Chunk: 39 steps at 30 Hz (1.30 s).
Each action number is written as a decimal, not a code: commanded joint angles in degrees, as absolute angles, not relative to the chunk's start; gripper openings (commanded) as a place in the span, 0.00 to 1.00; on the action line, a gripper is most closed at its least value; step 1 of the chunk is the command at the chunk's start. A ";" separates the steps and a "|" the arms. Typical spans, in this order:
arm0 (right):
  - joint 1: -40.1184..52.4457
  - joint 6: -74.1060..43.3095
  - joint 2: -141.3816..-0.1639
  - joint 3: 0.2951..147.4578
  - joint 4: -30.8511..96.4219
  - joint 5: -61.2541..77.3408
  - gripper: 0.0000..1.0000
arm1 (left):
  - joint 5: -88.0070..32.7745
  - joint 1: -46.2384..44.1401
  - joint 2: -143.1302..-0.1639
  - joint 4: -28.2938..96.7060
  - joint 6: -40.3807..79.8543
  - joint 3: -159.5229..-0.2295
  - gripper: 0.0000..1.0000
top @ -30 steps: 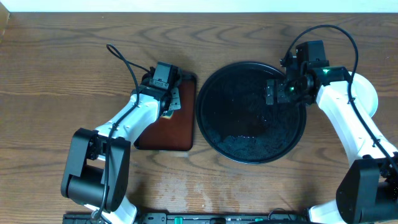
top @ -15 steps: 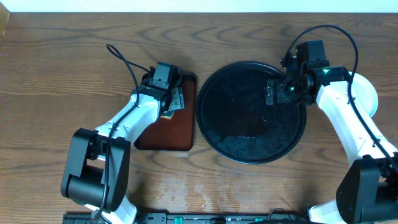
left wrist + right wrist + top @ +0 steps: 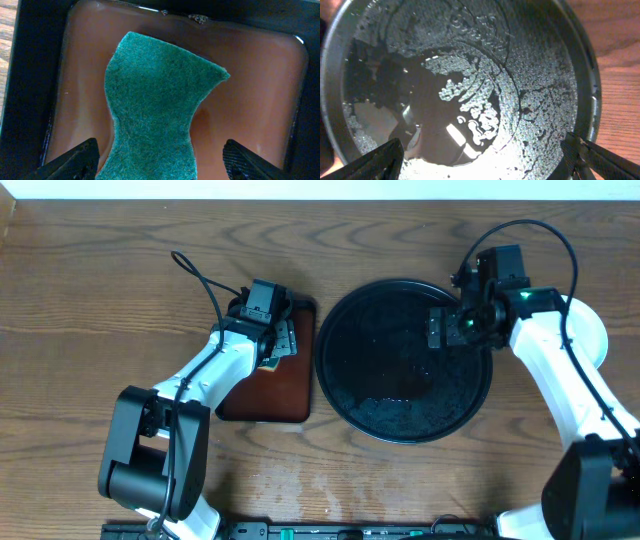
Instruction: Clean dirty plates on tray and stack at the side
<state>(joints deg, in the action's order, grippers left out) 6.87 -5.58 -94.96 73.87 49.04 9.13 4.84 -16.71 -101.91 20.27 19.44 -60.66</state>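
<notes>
The large round black tray lies mid-table, wet with droplets, and no plate is on it. It fills the right wrist view. A pale round plate shows at the far right, partly hidden under my right arm; I cannot tell how many are stacked there. My right gripper hovers open and empty over the tray's right side. My left gripper is open over the brown tray, its fingers straddling the blue-green sponge without closing on it.
The dark brown rectangular tray lies left of the black tray and holds a film of liquid under the sponge. Wooden table all around.
</notes>
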 commanded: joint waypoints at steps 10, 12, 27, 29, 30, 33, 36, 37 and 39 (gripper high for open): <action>7.07 -5.04 -59.86 73.67 47.59 -8.21 0.99 | 5.37 -16.67 -102.45 20.25 19.11 -60.12 0.80; 7.07 -5.02 -55.79 73.08 46.13 -10.39 0.99 | 5.37 -16.67 -102.45 20.25 19.11 -60.12 0.80; 2.15 2.00 -14.70 30.65 3.11 -0.16 0.99 | 5.39 -16.67 -102.45 20.25 19.11 -60.12 0.80; 1.48 1.98 -10.92 25.56 0.10 1.10 0.99 | 5.39 -16.67 -102.45 20.25 19.11 -60.12 0.80; 1.32 2.00 -9.30 23.31 -1.43 1.61 0.99 | 5.37 -16.67 -102.45 20.25 19.11 -60.12 0.80; 0.93 1.67 -5.02 16.51 -6.52 2.07 0.99 | 5.39 -16.67 -102.45 20.25 19.11 -60.12 0.80; 0.93 1.17 -2.52 11.66 -9.56 2.07 0.99 | 5.39 -16.67 -102.45 20.25 19.11 -60.12 0.80; 0.93 0.80 -1.96 10.48 -10.00 2.02 0.99 | 5.39 -16.67 -102.45 20.25 19.11 -60.12 0.80; 0.95 0.62 -0.82 8.23 -10.28 2.04 0.99 | 5.39 -16.67 -102.45 20.25 19.11 -60.12 0.80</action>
<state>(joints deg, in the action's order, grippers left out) 2.26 0.82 -2.48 10.72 -9.72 1.10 4.84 -16.71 -101.91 20.32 19.44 -60.64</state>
